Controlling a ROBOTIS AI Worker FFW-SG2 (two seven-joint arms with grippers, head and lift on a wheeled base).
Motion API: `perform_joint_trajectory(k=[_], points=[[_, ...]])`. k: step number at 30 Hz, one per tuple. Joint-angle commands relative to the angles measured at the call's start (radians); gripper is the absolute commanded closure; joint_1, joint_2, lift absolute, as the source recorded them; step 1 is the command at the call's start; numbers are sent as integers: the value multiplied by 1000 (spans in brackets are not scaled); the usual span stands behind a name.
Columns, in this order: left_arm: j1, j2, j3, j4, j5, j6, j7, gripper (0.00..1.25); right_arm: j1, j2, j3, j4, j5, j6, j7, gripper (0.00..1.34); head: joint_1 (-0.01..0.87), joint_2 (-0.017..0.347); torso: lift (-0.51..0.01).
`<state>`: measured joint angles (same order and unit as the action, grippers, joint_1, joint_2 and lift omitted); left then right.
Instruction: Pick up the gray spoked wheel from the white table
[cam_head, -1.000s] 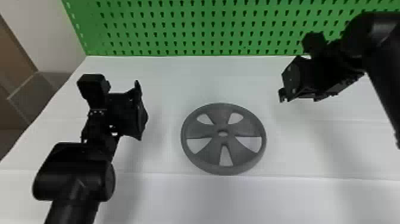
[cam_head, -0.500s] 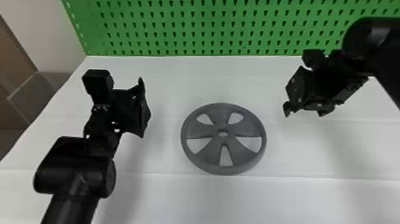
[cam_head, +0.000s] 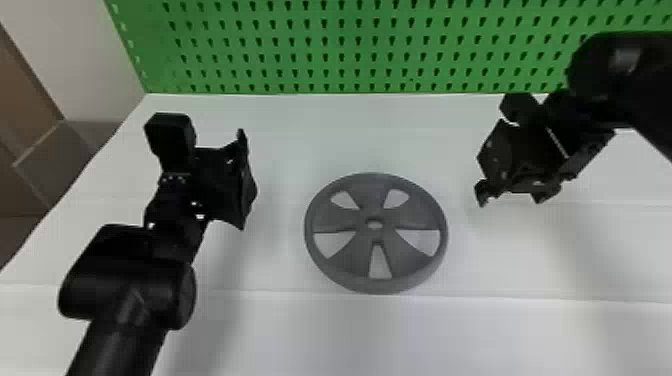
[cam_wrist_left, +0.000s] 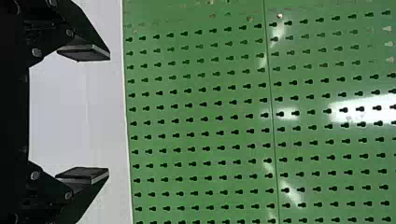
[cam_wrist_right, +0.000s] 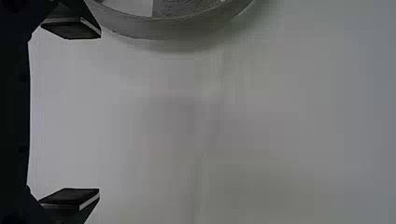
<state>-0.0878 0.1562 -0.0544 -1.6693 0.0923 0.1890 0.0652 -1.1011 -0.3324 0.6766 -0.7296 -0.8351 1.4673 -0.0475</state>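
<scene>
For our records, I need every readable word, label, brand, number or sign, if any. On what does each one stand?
None is readable, including on the gray spoked wheel, white table and green pegboard.
Pale marks on the left arm are too small to identify.

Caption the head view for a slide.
Gray spoked wheel flat on the white table, left pincer and right pincer on either side, both empty.

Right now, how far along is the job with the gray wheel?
Nothing looks done: the gray wheel lies flat on the white table. Nothing is in hand: the left hand and right hand are both open and empty. Gripping the wheel and lifting it are left.
</scene>
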Motion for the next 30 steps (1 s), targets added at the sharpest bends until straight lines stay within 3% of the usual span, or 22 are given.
perform_joint_trajectory(k=[1,15,26,30], points=[[-3,2,-5,0,1,1,1,377,-17,-5,41,15,-12,-1,0,104,779,95,-91],[-1,16,-13,0,14,3,4,377,-28,-13,159,18,-84,-33,1,102,779,95,-91],[-4,25,-25,-1,21,6,8,377,-49,-16,285,75,-223,-96,1,88,779,95,-91],[-9,28,-32,-1,23,9,10,377,-54,-4,313,90,-223,-114,1,88,779,95,-91]])
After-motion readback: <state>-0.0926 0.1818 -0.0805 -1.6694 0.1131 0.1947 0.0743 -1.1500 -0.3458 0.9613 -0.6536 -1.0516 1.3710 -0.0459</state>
